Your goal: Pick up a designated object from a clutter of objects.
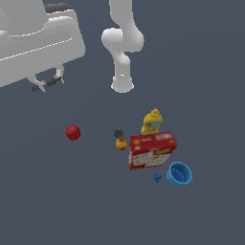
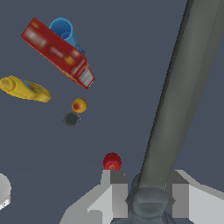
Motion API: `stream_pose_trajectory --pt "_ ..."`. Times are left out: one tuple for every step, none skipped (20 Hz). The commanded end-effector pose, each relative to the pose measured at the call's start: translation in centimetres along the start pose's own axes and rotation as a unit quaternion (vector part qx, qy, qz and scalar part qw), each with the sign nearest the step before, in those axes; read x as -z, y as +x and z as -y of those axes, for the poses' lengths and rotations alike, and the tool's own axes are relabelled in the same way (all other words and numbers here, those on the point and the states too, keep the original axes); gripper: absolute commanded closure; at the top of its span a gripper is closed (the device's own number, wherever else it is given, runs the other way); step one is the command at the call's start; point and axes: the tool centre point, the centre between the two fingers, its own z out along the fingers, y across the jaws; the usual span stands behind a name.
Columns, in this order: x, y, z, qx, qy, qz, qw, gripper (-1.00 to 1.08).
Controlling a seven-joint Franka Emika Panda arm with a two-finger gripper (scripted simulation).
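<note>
Dark-grey rod point(image 1: 34, 88): this is the item to be picked, and it sits crosswise between the fingers of my tool point(image 1: 47, 81). The tool is clamped on it. In the wrist view the rod point(image 2: 175, 87) runs out from between the fingers as a long grey bar. I judge it to be held well above the surface point(image 1: 48, 201) and well apart from the other items. The small orange-yellow ring at one end cannot be made out in either view.

Items left on the surface:
- Red ball point(image 1: 73, 132), alone, apart from the main group.
- Dark round lump point(image 1: 118, 133), with the orange ball point(image 1: 121, 143) just beside it.
- Red-and-yellow box point(image 1: 152, 150), with the yellow bottle point(image 1: 153, 120) close behind it in the exterior view.
- Blue bowl point(image 1: 180, 173), with the tiny blue ball point(image 1: 157, 177) just beside it.

Hazards from this point:
1. Slip. The rod is thin and smooth-looking, so the contact area is small. A sudden move could let it slide out lengthwise.
2. Rotation. If the grip is off the rod's middle, the longer side may swing down and pivot between the fingers.
3. Collision. The rod sticks out past the tool on both sides, so a low pass over the group could knock the bottle or set the balls rolling.

Markings: the box face carries yellow and white panels, but the print is too blurred to read. The bottle shows a blue band, also unreadable. No brand can be identified.
</note>
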Motion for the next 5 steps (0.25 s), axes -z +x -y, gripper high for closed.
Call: stream_pose_trajectory --pt "0.23 0.01 -0.04 0.0 0.0 0.0 1.0 1.08" --pt "0.2 0.02 -0.05 0.0 0.0 0.0 1.0 1.08" --pt "0.13 0.03 -0.06 0.0 0.0 0.0 1.0 1.08" --pt "0.05 0.04 -0.07 0.0 0.0 0.0 1.0 1.08" --pt "0.03 0.04 -0.07 0.0 0.0 0.0 1.0 1.08"
